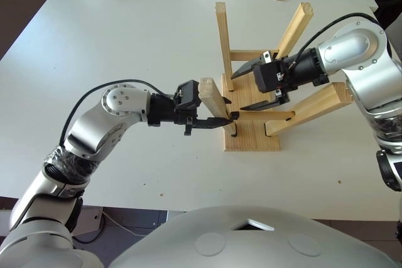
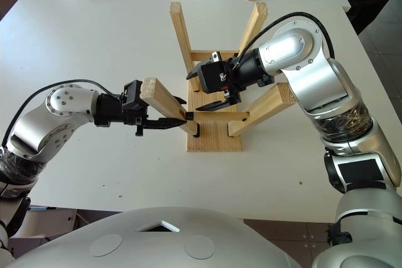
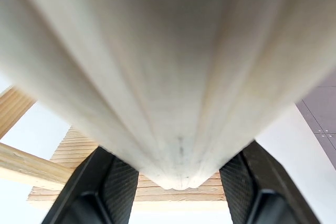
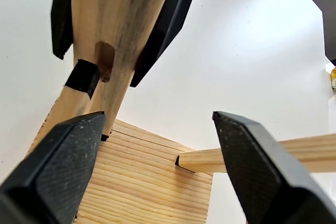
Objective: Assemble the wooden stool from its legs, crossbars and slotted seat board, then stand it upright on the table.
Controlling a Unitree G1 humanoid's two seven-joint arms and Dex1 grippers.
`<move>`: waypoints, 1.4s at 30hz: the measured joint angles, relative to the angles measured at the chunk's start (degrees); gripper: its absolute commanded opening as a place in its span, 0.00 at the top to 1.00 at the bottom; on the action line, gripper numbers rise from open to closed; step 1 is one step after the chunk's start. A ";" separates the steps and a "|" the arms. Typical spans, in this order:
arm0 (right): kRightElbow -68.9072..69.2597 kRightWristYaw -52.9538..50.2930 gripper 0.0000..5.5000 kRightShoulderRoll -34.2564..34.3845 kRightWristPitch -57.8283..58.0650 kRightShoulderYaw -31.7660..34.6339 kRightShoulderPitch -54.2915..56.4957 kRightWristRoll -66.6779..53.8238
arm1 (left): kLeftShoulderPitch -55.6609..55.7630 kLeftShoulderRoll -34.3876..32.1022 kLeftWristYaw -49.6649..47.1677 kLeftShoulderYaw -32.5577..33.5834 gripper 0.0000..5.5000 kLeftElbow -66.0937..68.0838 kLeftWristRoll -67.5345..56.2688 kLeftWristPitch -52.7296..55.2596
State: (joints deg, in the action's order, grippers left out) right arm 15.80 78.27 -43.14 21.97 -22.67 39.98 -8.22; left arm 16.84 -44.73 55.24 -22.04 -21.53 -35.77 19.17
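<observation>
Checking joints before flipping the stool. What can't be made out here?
Left wrist view: the leg, close and blurred, hides most of the seat board.
Head views: the left gripper partly covers that leg's joint.
Head views: the right gripper covers part of the far crossbar.

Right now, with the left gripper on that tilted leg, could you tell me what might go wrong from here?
1. The left gripper holds the leg tilted at the seat board's corner; pushing at that angle may jam it or lever the board up.
2. The right gripper hangs open close above the crossbar, so it could knock seated parts loose.
3. Neither gripper pins the board, so it may slide.
</observation>
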 measured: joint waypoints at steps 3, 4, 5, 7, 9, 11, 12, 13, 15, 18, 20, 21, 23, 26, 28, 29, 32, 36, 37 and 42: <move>-0.18 0.06 0.32 0.08 0.18 0.12 0.03 -0.41 | -0.15 0.00 -0.15 0.00 0.63 -0.20 0.16 -0.19; -0.18 0.07 0.32 0.08 0.18 0.12 0.03 -0.43 | -0.20 0.00 -0.17 0.00 0.63 -0.28 0.28 -0.26; -0.16 0.13 0.32 0.05 0.17 0.12 0.02 -0.48 | -0.27 0.00 -0.18 -0.03 0.63 -0.36 0.47 -0.48; -0.10 0.22 0.32 0.00 0.17 0.12 0.02 -0.51 | -0.40 0.00 -0.18 -0.26 0.63 -0.45 1.06 -1.31; 0.00 0.26 0.32 0.08 0.14 0.06 0.02 -0.54 | -0.38 0.02 -0.21 -0.74 0.63 -0.67 1.89 -2.30; 0.00 0.29 0.32 0.08 0.13 0.06 0.02 -0.53 | -0.37 0.02 -0.21 -1.14 0.63 -0.78 2.59 -3.18; 0.00 0.29 0.32 0.08 0.13 0.05 0.02 -0.54 | -0.38 0.02 -0.21 -1.35 0.63 -0.83 3.03 -3.72; 0.00 0.29 0.32 0.09 0.13 0.05 0.02 -0.55 | -0.37 0.02 -0.21 -1.54 0.63 -0.84 3.32 -4.12; -0.01 0.29 0.32 0.09 0.14 0.06 0.02 -0.57 | -0.36 0.01 -0.21 -1.78 0.63 -0.80 3.63 -4.67; -0.01 0.28 0.32 0.09 0.14 0.06 0.01 -0.57 | -0.31 0.01 -0.21 -1.93 0.63 -0.61 3.69 -4.99; -0.01 0.28 0.32 0.10 0.14 0.07 0.01 -0.60 | -0.16 0.02 -0.21 -2.07 0.63 -0.47 3.69 -5.07; -0.01 0.28 0.32 0.13 0.15 0.11 0.02 -0.62 | 0.02 0.02 -0.21 -2.22 0.63 -0.35 3.69 -5.11; -0.16 0.21 0.32 0.33 0.17 0.35 0.03 -0.66 | 0.21 0.03 -0.20 -2.38 0.63 -0.20 3.69 -5.17; -1.34 -0.31 0.32 1.14 0.43 0.88 0.97 -0.79 | 0.53 0.16 -0.20 -2.64 0.63 0.08 3.69 -5.31; -2.40 -1.01 0.32 1.74 1.11 2.29 2.35 -1.05 | 0.72 0.20 -0.20 -2.81 0.63 0.16 3.69 -5.40; -2.90 -1.69 0.32 1.88 2.19 3.30 3.40 -1.44 | 0.75 0.20 -0.20 -2.84 0.63 0.18 3.69 -5.42; -3.07 -5.13 0.32 2.48 7.09 7.70 6.38 -3.33 | 0.81 0.22 -0.23 -2.93 0.63 0.21 3.69 -5.43; -0.18 -14.35 0.32 5.04 17.37 15.07 9.42 -6.66 | 0.83 0.30 -0.51 -3.08 0.63 0.20 3.69 -5.42; 1.49 -16.64 0.32 5.48 19.82 16.97 9.61 -7.78 | 0.83 0.35 -0.62 -3.14 0.63 0.20 3.69 -5.42; 12.77 -22.98 0.32 6.64 33.81 26.87 7.78 -17.85 | 0.81 0.67 -1.59 -3.52 0.63 0.21 3.69 -5.41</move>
State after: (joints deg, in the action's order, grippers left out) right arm 28.57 55.28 -36.50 55.78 4.20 47.75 -26.07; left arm 17.65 -44.06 53.64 -25.57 -21.32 -32.08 13.76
